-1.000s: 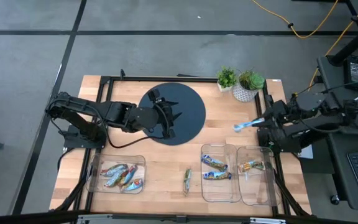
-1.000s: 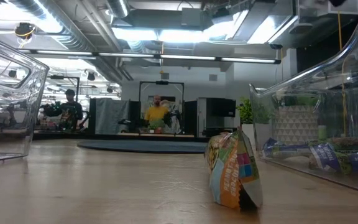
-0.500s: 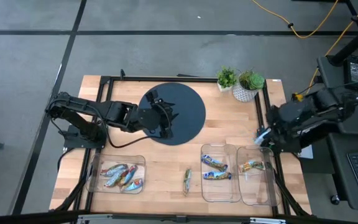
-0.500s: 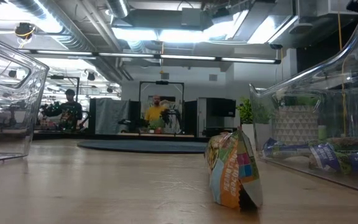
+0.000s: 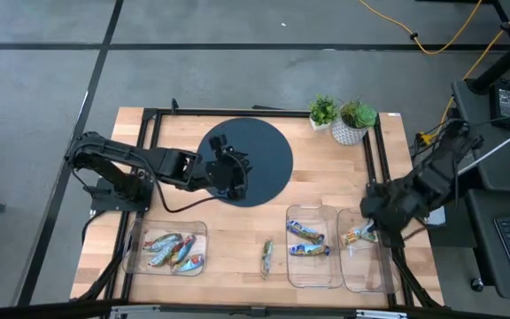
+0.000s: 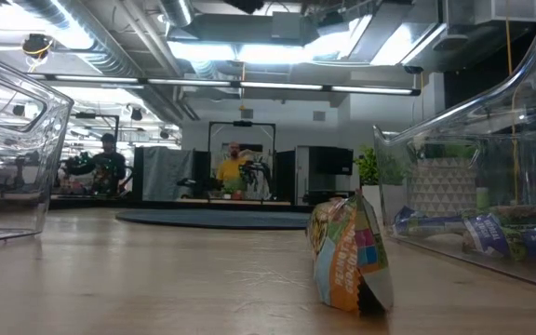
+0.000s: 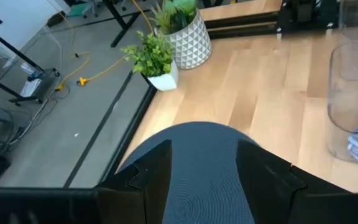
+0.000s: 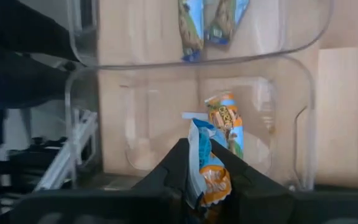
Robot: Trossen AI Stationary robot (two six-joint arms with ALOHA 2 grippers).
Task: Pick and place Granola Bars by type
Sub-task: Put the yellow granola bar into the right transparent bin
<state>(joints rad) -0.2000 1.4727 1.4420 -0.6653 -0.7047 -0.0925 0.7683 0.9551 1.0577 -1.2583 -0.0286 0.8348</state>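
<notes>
Held bar: a small orange-and-blue crinkled-wrapper granola bar (image 8: 205,163) is clamped between the right gripper (image 8: 202,177) jaws, its long axis running straight out from them toward the tray.
Target tray: the clear plastic tray at the far right (image 8: 303,134) lies directly ahead of the held bar in the right wrist view; it already holds one orange-and-white wrapped bar (image 8: 226,121), lying along roughly the same axis.
Key relation: the held bar hangs over the tray's near rim, so the drop spot is, by my reading, just forward of the jaws, beside the bar already inside.
Neighbouring tray: the middle clear tray (image 5: 292,266), in the lower centre-right of the high view, holds two blue-wrapped bars (image 5: 306,240).
Other bars: a green-wrapped bar (image 5: 266,257) lies alone on the wooden tabletop (image 5: 237,226); several mixed bars sit in the left clear tray (image 5: 140,237) at the lower left.
Nearer arm: the right arm, at the lower right of the high view.
Left gripper (image 7: 204,163): jaws parted and empty, over the round dark mat (image 5: 273,173).
</notes>
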